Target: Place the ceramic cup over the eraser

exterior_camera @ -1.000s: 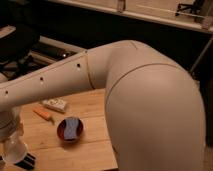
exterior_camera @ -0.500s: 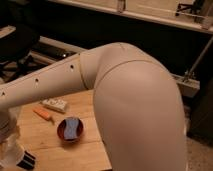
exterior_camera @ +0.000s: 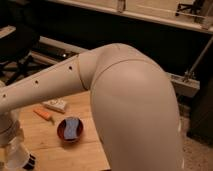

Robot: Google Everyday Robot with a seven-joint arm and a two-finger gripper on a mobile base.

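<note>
My gripper's body (exterior_camera: 16, 156) is a small white cylinder at the bottom left corner, above the wooden table (exterior_camera: 47, 142). Its fingers (exterior_camera: 30, 161), a small black block with pale lines, poke out at the body's lower right. My gripper (exterior_camera: 10, 142) comes straight down from the pale wrist above, and its tip is well above the table. My arm's long forearm and bulky elbow (exterior_camera: 130, 100) fill the middle of the view.
A dark red-brown bowl (exterior_camera: 70, 129) with blue contents sits mid-table. An orange pen (exterior_camera: 43, 114) and a white labelled box (exterior_camera: 55, 105) lie behind it. The table's right edge runs under my elbow. Dark furniture and a rail stand beyond.
My elbow has swung somewhat to the left across the view. The gripper stays at the bottom left, shifted only slightly.
</note>
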